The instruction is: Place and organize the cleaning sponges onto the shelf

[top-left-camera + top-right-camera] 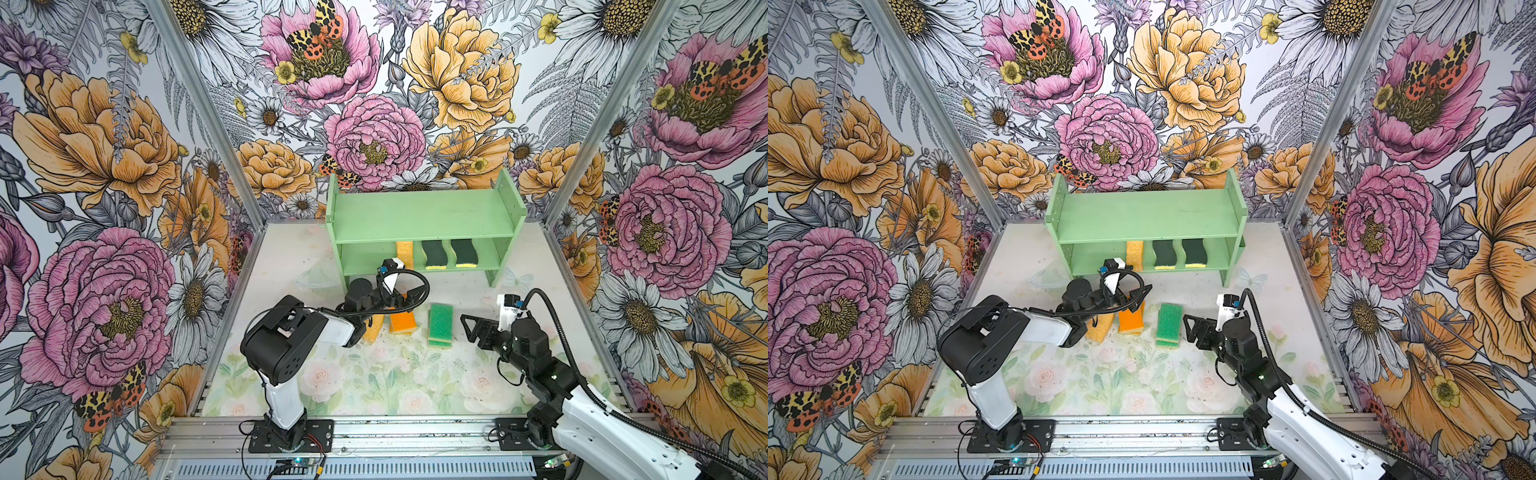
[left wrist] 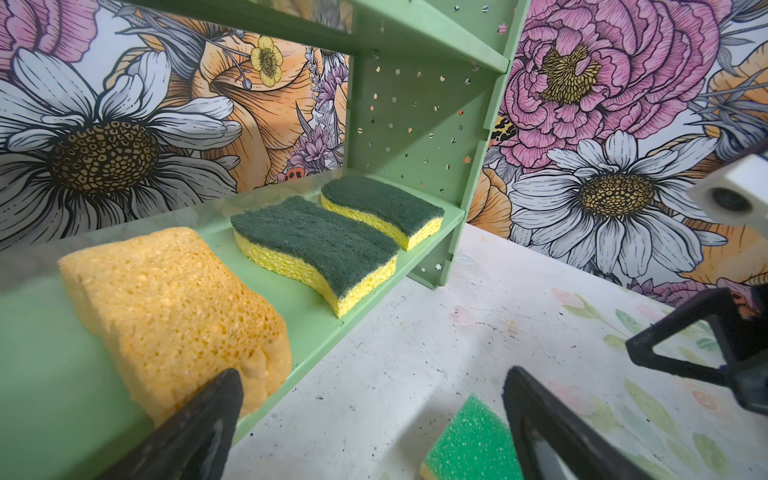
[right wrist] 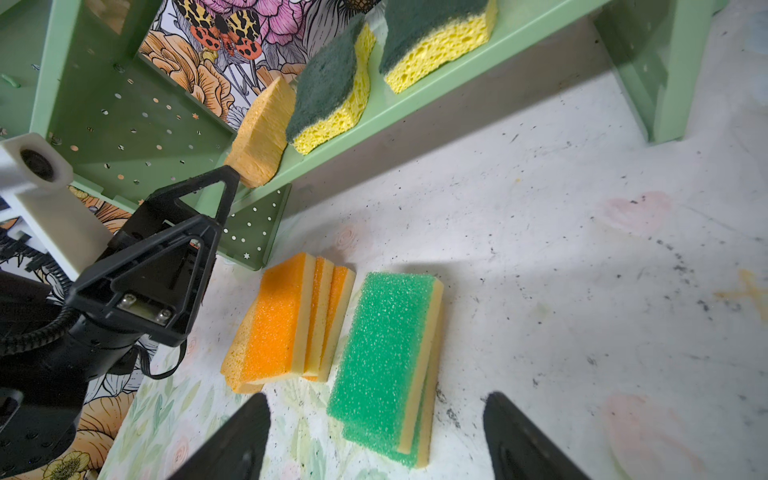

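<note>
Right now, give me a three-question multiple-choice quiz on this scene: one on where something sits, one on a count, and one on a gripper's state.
1. On the pale green wooden two-tier shelf, where are the two wavy dark-green-topped yellow sponges?
A upper tier; B lower tier; C beneath it.
2. How many orange-topped rectangular sponges lean together on the speckled white tabletop?
A one; B two; C three.
3. What state is the left gripper in?
A open and empty; B shut on a sponge; C out of sight.

Answers:
1 B: both lie flat on the lower tier, beside a porous yellow sponge.
2 C: the right wrist view shows three orange faces side by side.
3 A: its jaws stand wide apart with nothing between them.
</note>
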Action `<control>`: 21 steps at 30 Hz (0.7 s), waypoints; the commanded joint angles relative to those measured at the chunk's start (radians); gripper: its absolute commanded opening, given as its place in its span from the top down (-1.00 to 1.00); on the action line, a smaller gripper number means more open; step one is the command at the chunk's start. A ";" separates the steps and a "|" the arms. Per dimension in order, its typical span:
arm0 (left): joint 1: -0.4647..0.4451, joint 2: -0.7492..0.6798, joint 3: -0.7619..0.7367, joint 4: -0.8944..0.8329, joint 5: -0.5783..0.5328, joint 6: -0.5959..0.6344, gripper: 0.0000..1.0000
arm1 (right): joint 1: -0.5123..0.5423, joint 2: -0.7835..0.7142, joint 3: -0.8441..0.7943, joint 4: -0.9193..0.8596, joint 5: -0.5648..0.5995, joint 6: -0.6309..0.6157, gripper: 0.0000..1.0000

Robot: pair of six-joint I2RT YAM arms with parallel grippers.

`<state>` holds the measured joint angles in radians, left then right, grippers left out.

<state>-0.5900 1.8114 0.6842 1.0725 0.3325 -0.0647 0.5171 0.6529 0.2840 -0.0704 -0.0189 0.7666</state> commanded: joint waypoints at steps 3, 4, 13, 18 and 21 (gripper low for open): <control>0.016 0.045 0.023 0.031 -0.003 -0.021 -0.98 | -0.006 -0.015 0.003 -0.003 0.019 -0.002 -0.66; 0.018 0.048 0.024 0.033 -0.001 -0.023 -0.98 | -0.006 -0.015 0.003 -0.003 0.019 -0.003 -0.65; 0.024 0.042 0.007 0.072 -0.001 -0.046 -0.98 | -0.006 -0.013 0.006 -0.005 0.020 -0.002 -0.65; 0.006 -0.024 -0.044 0.083 -0.031 -0.039 -0.98 | -0.006 -0.010 0.007 -0.005 0.023 -0.003 -0.65; -0.010 -0.052 -0.082 0.094 -0.035 -0.035 -0.98 | -0.006 -0.005 0.009 -0.006 0.023 -0.003 -0.65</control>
<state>-0.5854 1.8053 0.6308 1.1141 0.3187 -0.0982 0.5171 0.6529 0.2840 -0.0715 -0.0143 0.7666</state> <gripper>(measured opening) 0.988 0.827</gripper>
